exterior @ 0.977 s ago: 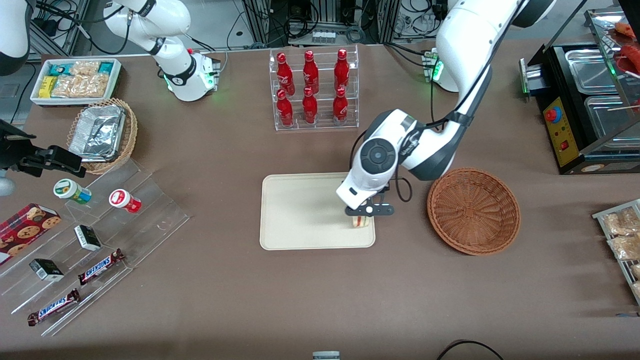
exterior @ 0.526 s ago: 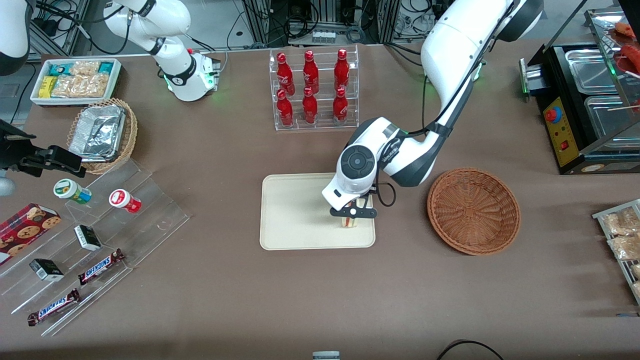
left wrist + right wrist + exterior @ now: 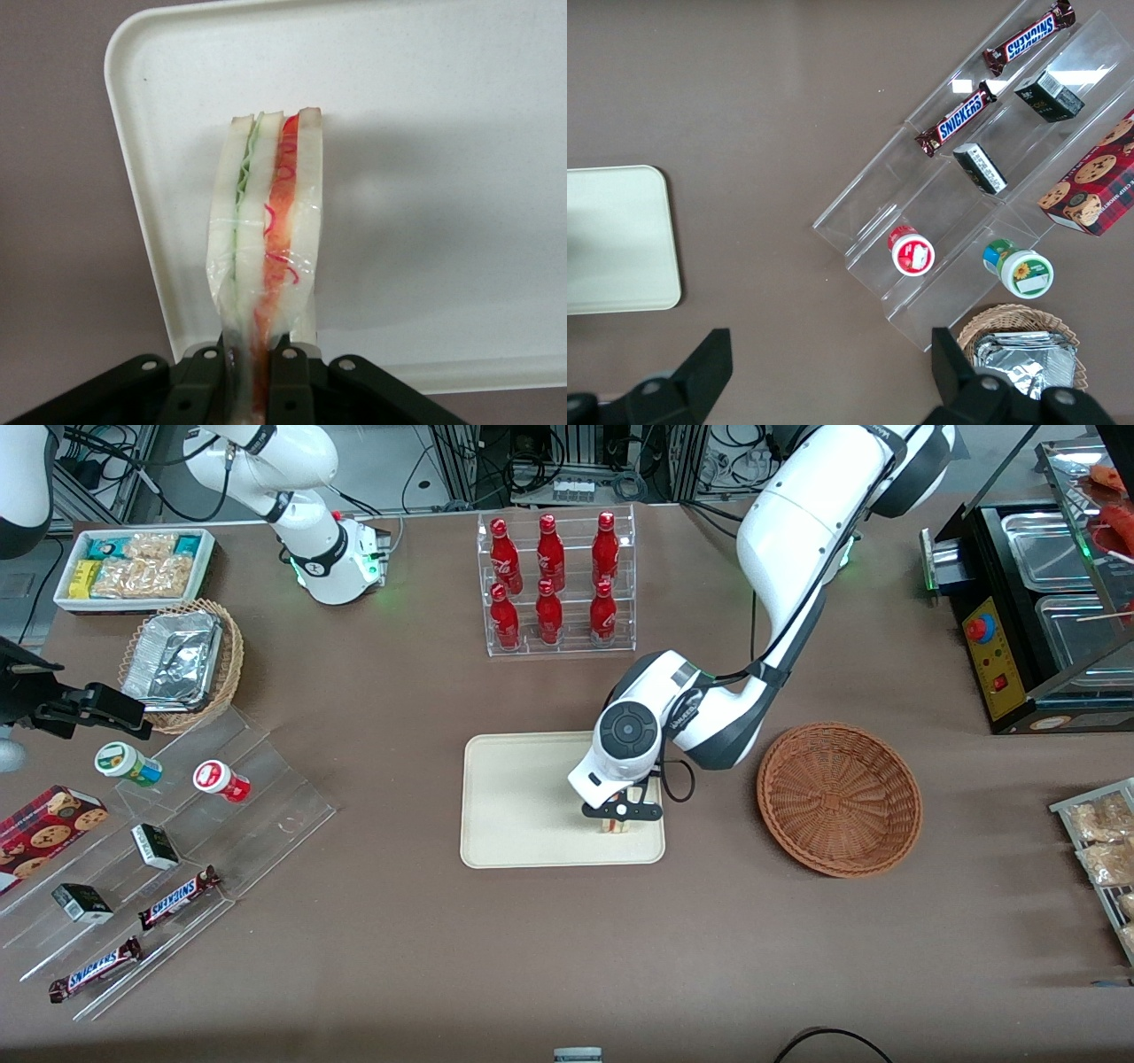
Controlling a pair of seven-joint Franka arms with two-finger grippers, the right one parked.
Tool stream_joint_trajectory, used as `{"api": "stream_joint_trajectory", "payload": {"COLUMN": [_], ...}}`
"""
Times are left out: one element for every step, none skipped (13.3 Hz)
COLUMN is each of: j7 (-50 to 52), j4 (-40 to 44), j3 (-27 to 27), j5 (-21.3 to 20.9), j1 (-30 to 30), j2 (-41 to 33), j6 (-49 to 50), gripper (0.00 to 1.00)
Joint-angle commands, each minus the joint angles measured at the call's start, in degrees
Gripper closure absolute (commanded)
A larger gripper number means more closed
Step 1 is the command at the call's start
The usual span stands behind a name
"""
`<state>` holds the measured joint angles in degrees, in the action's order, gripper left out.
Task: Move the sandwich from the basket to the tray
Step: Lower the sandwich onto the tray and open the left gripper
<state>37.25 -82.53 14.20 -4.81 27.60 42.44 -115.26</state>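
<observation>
My left gripper [image 3: 617, 817] is shut on the sandwich [image 3: 617, 826], a wrapped wedge of pale bread with green and red-orange layers. It holds it low over the cream tray [image 3: 523, 806], near the tray's corner closest to the basket. In the left wrist view the fingers [image 3: 288, 372] pinch the sandwich [image 3: 266, 212] above the tray [image 3: 443, 177]. The reddish-brown wicker basket [image 3: 839, 798] stands empty beside the tray, toward the working arm's end.
A clear rack of red bottles [image 3: 554, 584] stands farther from the front camera than the tray. A clear stepped display with Snickers bars [image 3: 177, 895] and cups lies toward the parked arm's end, with a foil-lined basket [image 3: 182, 660] and a white snack bin [image 3: 133, 567].
The left gripper has carried the sandwich from the tray's edge nearest the basket further over the tray and lowered slightly.
</observation>
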Motion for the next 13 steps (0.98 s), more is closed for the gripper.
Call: {"api": "stream_joint_trajectory", "payload": {"j7": [1.7, 1.8, 1.8, 1.9, 1.5, 1.9, 1.9, 2.0, 2.6, 3.1, 3.3, 4.5, 5.1], "j4": [3.6, 3.6, 3.6, 3.6, 3.6, 3.6, 3.6, 3.6, 3.7, 3.9, 4.2, 4.3, 4.3], "j3": [-0.8, -1.0, -1.0, -1.0, -1.0, -1.0, -1.0, -1.0, -1.0, -1.0, -1.0, -1.0, -1.1], "j5": [-1.1, -1.2, -1.1, -1.0, -1.1, -1.1, -1.1, -1.1, -1.1, -1.1, -1.0, -1.1, -1.3], "j1": [2.0, 2.3, 2.3, 2.2, 2.2, 2.3, 2.3, 2.3, 2.2, 2.2, 2.1, 1.9, 1.8], "j2": [2.4, 2.5, 2.5, 2.5, 2.6, 2.8, 2.8, 2.7, 2.7, 2.7, 2.5, 2.2, 2.0], "j6": [0.0, 0.0, 0.0, 0.0, -0.1, -0.3, -0.5, -0.5, -0.5, -0.4, -0.1, 0.2, 0.2], "gripper": [1.0, 1.0, 1.0, 0.83, 0.29, 0.0, 0.0, 0.0, 0.0, 0.0, 0.0, 0.0, 0.0]}}
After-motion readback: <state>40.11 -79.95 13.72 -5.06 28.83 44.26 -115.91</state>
